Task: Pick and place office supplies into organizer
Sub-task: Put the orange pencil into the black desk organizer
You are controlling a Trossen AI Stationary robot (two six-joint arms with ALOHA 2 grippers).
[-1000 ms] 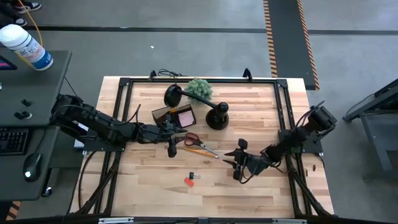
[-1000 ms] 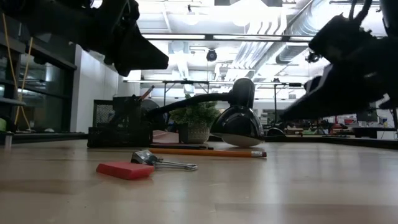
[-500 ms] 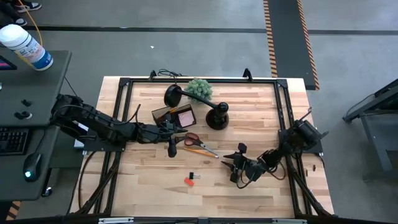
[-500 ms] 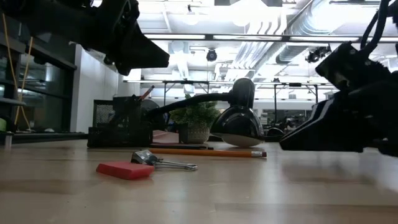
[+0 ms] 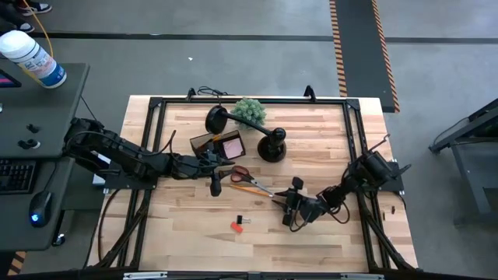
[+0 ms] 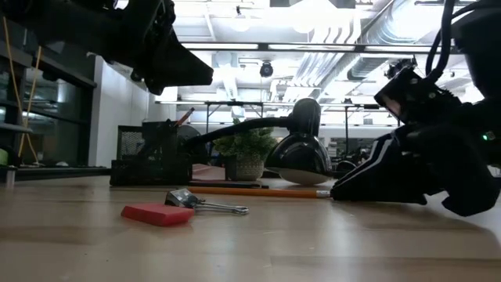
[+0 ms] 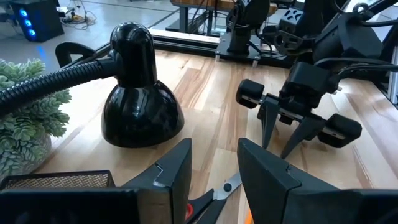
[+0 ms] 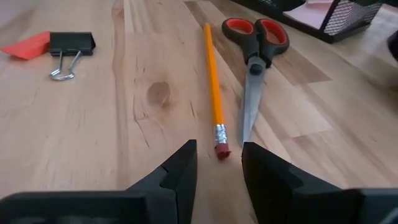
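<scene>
Both end effectors parted, right end effector [image 8: 216, 163] at pencil [image 8: 212, 81] tip

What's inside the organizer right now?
The organizer holds a pink sticky-note pad in one compartment. The other compartment looks dark; its contents can't be made out, and the left gripper hovers beside it.

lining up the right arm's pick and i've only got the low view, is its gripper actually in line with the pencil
Observer: Yes. In the right wrist view the pencil has its eraser end just ahead of the gap between the right gripper fingers, which are open.
Operator: anything lying next to it
Observer: The scissors lie beside the pencil, blade tips near the eraser end.
Operator: what's that black clip by the red thing
Observer: A binder clip with a red block touching it.
Operator: left arm
Observer: The left gripper is open, beside the organizer.
</scene>
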